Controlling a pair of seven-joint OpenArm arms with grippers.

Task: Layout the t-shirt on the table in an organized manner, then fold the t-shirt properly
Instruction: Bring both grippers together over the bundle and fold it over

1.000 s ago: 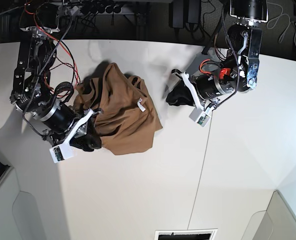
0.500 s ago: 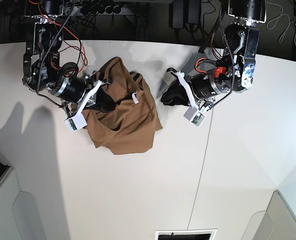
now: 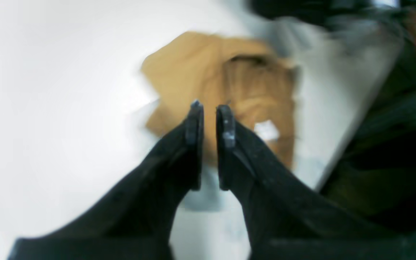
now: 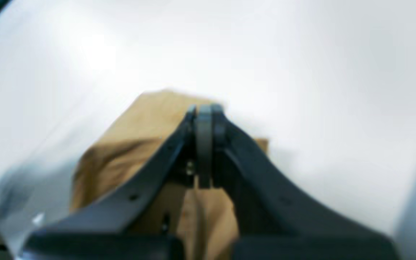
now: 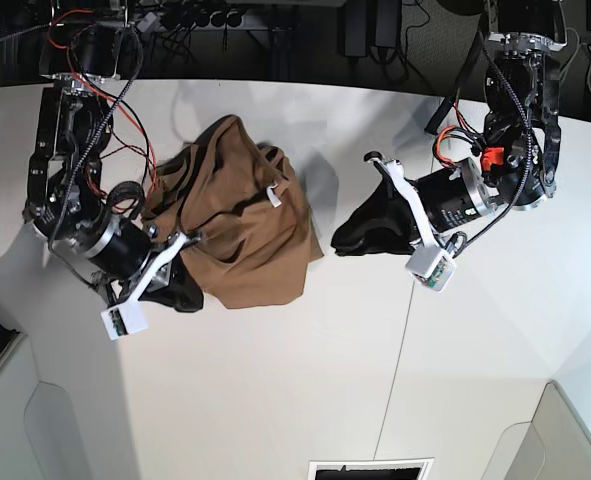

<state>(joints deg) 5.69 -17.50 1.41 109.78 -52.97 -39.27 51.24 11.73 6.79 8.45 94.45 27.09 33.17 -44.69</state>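
White table (image 5: 275, 400), bunched t-shirt (image 5: 245, 235), right hand (image 5: 187, 290) closed in the air, left hand (image 5: 347, 238) slightly parted, empty.

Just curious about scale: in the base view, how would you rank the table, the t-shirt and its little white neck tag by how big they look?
1. The table, by far the largest.
2. The t-shirt, bunched in a heap.
3. The white neck tag, tiny.

The tan t-shirt (image 5: 245, 230) lies crumpled on the white table (image 5: 305, 380)
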